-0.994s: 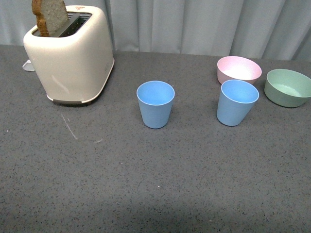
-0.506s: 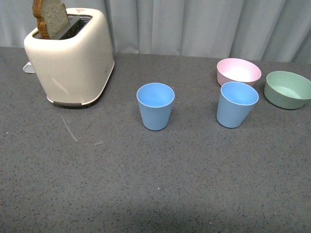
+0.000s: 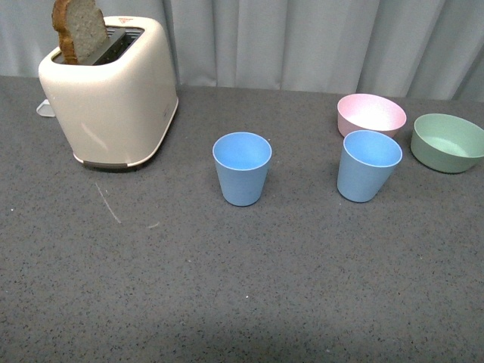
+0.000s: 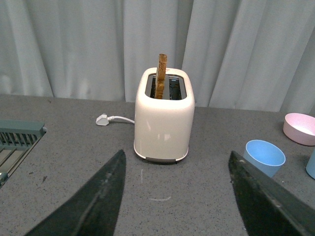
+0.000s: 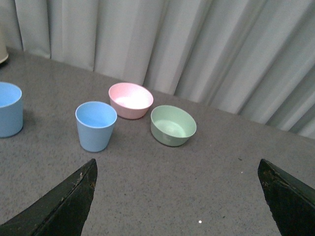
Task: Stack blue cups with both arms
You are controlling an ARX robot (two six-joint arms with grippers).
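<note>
Two light blue cups stand upright and apart on the grey table. One blue cup is near the middle, the other blue cup stands to its right, just in front of the pink bowl. Neither arm shows in the front view. My left gripper is open and empty, facing the toaster, with the middle cup beside its one finger. My right gripper is open and empty, well back from the right-hand cup; the middle cup shows at that view's edge.
A cream toaster with a slice of bread in its slot stands at the back left, its white plug behind it. A pink bowl and a green bowl sit at the back right. A grey rack lies to the left of the toaster.
The front view has shifted slightly, so everything sits a few pixels lower in the picture. The cups, bowls and toaster keep their places on the table.
</note>
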